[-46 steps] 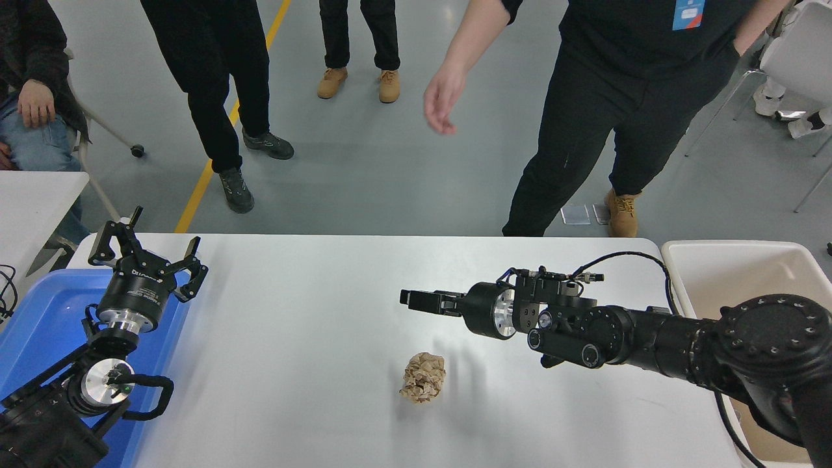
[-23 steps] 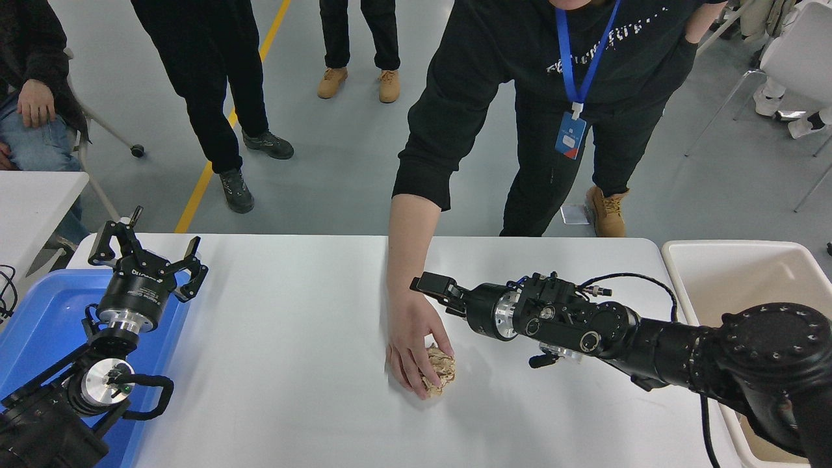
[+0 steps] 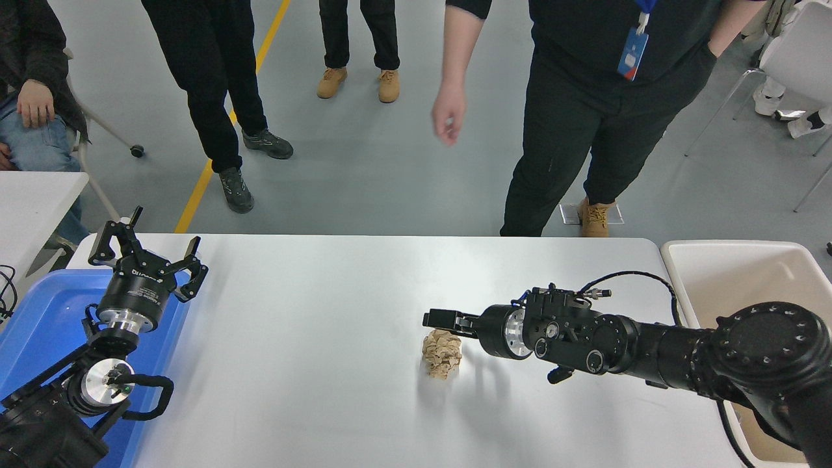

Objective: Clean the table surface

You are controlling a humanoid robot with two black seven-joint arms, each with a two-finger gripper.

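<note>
Head view first, and we read it from the left: a blue bin (image 3: 39, 325) fills the lower left corner, and our left gripper (image 3: 146, 250) is parked above its right rim with its fingers spread wide and nothing between them. Next comes the table surface (image 3: 305, 351), a broad bare white span across the middle of the frame. Right of centre sits a crumpled brown paper ball (image 3: 442, 353), resting on the tabletop, a little taller than wide in this view. Our right gripper (image 3: 437, 319) comes in from the right edge and points toward the left of the frame; its tip hangs just above and slightly left of the ball's upper edge. We cannot tell whether its jaws are parted or closed, and they appear to hold nothing. The ball lies just below the tip in the picture, so we judge the coming move to be a short drop onto it. The right arm is far nearer than the left. Open tabletop surrounds the ball on every side, well clear of the edges. At the right edge stands a beige bin (image 3: 734, 257), the likely drop point. A person (image 3: 585, 97) stands at the top, one hand (image 3: 448, 116) hanging clear of the table.
</note>
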